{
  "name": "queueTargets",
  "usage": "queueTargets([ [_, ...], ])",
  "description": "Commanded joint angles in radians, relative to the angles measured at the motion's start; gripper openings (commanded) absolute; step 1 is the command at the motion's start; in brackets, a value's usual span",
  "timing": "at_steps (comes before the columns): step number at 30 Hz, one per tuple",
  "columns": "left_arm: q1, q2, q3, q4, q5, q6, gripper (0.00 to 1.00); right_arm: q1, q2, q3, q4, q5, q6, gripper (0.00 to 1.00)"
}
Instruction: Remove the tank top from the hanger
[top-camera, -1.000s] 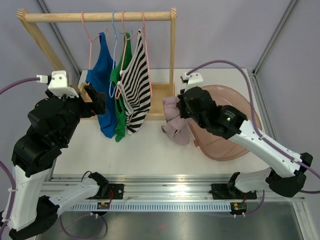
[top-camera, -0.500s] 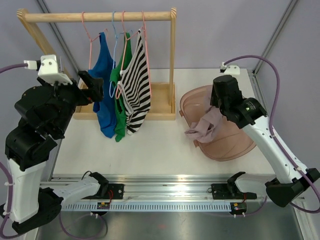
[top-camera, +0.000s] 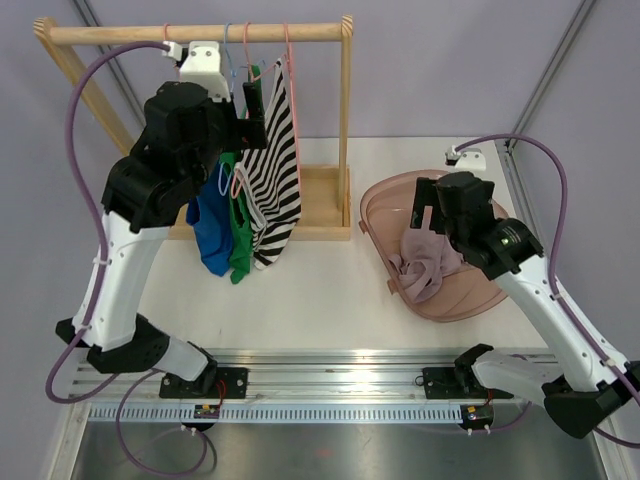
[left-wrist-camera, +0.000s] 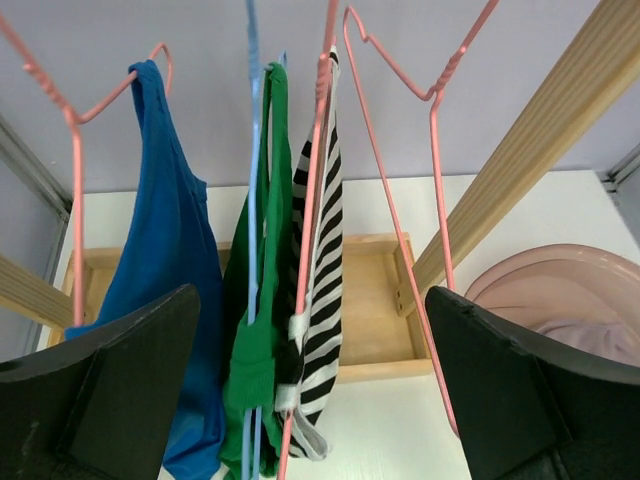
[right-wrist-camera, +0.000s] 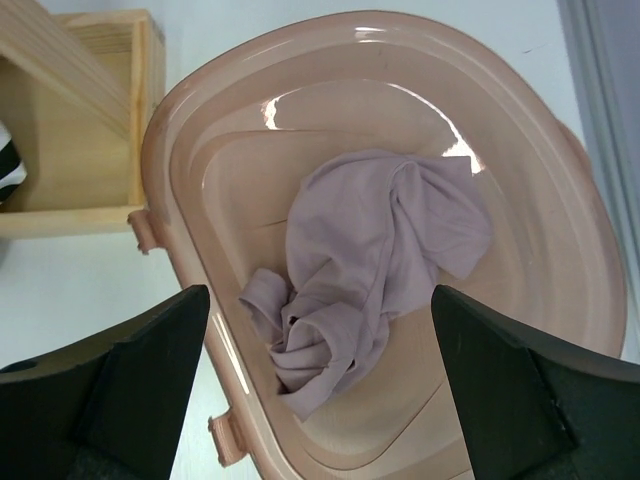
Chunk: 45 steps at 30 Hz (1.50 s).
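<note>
From the top view, my left arm covers the upper half of the blue tank top (left-wrist-camera: 160, 230) and its hanger. In the left wrist view the hooks run off the upper edge. The crumpled mauve tank top (right-wrist-camera: 370, 260) is too bunched to make out its straps.

I count four wire hangers on the wooden rack (top-camera: 200, 33): three pink, one of them the bare pink hanger (left-wrist-camera: 435, 180) on the right, and one light-blue hanger (left-wrist-camera: 252, 150). Three tops hang there: the blue one, a green tank top (left-wrist-camera: 258, 355) and a black-and-white striped tank top (left-wrist-camera: 325, 260). The fourth, the mauve one, lies in the pink plastic basin (right-wrist-camera: 530, 230) on the white counter (top-camera: 300, 290).

Half a second ago the right tool (right-wrist-camera: 312, 295) had that mauve top dangling over the basin rim. Now the tool is spread wide and empty above it. The left tool (left-wrist-camera: 310, 300) has moved right and a little up from beside the rack, to below the rod, its fingers wide apart around nothing, facing the hangers.
</note>
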Motion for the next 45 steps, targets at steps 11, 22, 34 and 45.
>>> queueTargets([
  [11, 0.070, 0.187, 0.127, 0.034, 0.034, 0.098, 0.78, -0.002, -0.122, -0.116, 0.110, -0.255, 0.024, 0.95],
  [22, 0.064, 0.185, 0.090, 0.060, -0.029, 0.135, 0.78, -0.003, -0.088, -0.136, 0.144, -0.321, 0.027, 0.92],
  [34, 0.014, 0.096, 0.080, 0.079, 0.000, 0.143, 0.78, -0.003, -0.065, -0.125, 0.152, -0.346, 0.018, 0.91],
  [45, 0.020, 0.222, 0.143, 0.056, -0.013, 0.163, 0.63, -0.003, -0.082, -0.124, 0.143, -0.362, 0.018, 0.91],
])
